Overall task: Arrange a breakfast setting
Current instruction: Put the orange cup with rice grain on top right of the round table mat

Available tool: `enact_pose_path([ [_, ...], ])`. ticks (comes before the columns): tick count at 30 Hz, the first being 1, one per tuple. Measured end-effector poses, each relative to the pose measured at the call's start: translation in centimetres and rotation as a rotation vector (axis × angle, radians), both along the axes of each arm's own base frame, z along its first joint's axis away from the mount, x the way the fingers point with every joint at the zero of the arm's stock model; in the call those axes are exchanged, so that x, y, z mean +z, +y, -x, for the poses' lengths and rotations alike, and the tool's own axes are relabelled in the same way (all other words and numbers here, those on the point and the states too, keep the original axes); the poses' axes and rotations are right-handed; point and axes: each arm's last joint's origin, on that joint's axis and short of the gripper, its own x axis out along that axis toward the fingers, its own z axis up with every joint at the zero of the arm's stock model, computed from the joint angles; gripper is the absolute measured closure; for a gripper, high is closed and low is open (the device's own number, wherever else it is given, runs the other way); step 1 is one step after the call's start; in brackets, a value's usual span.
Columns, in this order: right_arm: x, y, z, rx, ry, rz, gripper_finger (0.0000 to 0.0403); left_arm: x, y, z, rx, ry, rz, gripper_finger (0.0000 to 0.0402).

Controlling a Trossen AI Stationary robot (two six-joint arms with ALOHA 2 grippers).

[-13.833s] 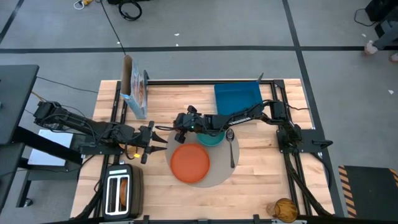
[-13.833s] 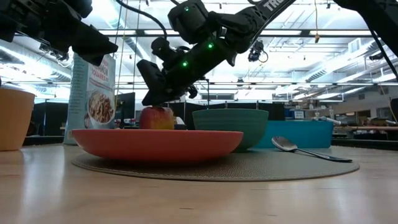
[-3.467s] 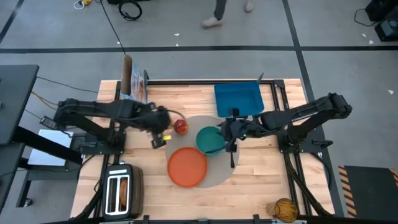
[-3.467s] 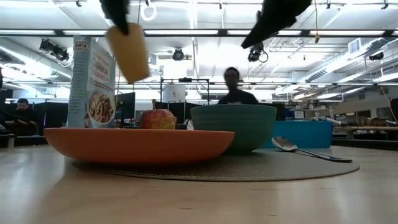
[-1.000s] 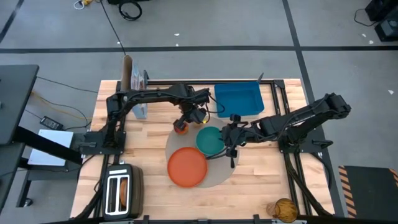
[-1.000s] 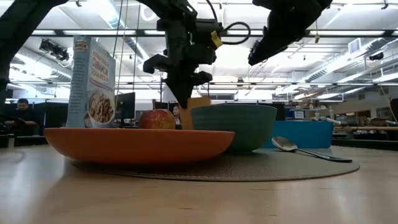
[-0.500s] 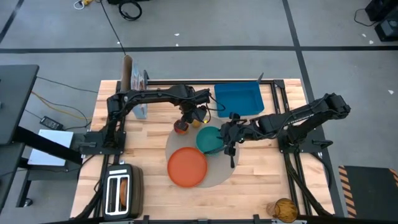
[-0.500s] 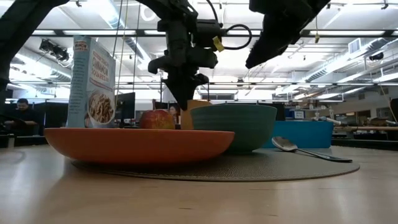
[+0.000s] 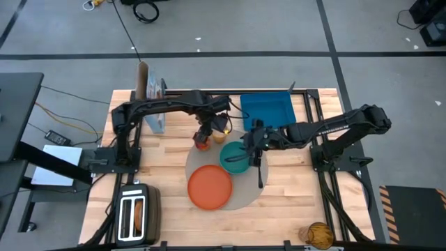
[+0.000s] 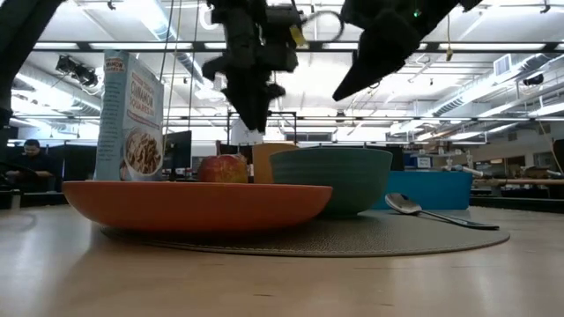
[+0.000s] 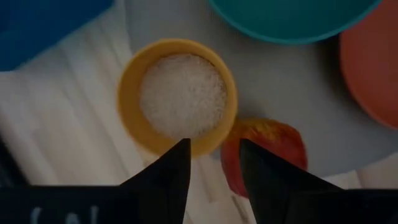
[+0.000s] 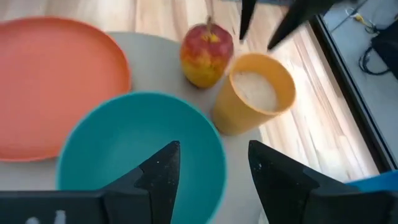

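Observation:
A small yellow-orange cup (image 11: 180,96) with a white filling stands upright at the round mat's (image 9: 244,195) far edge, beside the red apple (image 11: 264,155). On the mat lie the teal bowl (image 9: 233,159), the orange plate (image 9: 211,186) and the metal spoon (image 9: 260,173). My left gripper (image 11: 211,146) is open and hangs above the cup and apple (image 10: 249,123), touching neither. My right gripper (image 12: 211,149) is open and empty above the bowl (image 12: 146,155). A brown slice shows in a slot of the toaster (image 9: 136,213).
A blue tray (image 9: 267,110) lies at the table's far edge, right of centre. A cereal box (image 9: 152,97) stands at the far left. The silver toaster stands at the near left corner. Bare wood lies to the left and right of the mat.
My left gripper has set the cup down at the mat's far edge next to the apple, let go of it and risen a little. The cup stays upright there. My right gripper has moved toward the table's right, above the bowl.

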Motion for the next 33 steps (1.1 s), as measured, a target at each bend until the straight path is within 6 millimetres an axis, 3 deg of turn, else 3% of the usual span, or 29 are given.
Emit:
enact_pose_path([
  [5, 0.4, -1.8, -0.8, -0.021, -0.082, -0.029, 0.0199, 4.7, -0.5, 2.8, 0.104, -0.100, 0.008, 0.0257],
  [9, -0.6, -3.1, -3.3, 0.024, -0.174, -0.033, 0.0203, 8.8, -1.4, 5.6, 0.166, -0.235, 0.083, 0.0257],
  [13, -2.9, -4.3, -6.1, 0.051, -0.098, -0.036, 0.0205, 12.2, -2.5, 8.2, 0.144, -0.381, 0.230, 0.0257],
  [16, -3.1, -5.1, -8.1, 0.053, -0.063, -0.016, 0.0206, 13.7, -3.4, 9.4, 0.113, -0.443, 0.298, 0.0257],
  [22, -3.2, -6.1, -10.1, 0.053, 0.061, -0.014, 0.0208, 14.6, -4.4, 10.5, 0.100, -0.458, 0.320, 0.0257],
  [33, -4.2, -6.2, -9.7, 0.114, 0.173, -0.018, 0.0273, 14.3, -4.7, 10.2, 0.082, -0.445, 0.321, 0.0257],
])
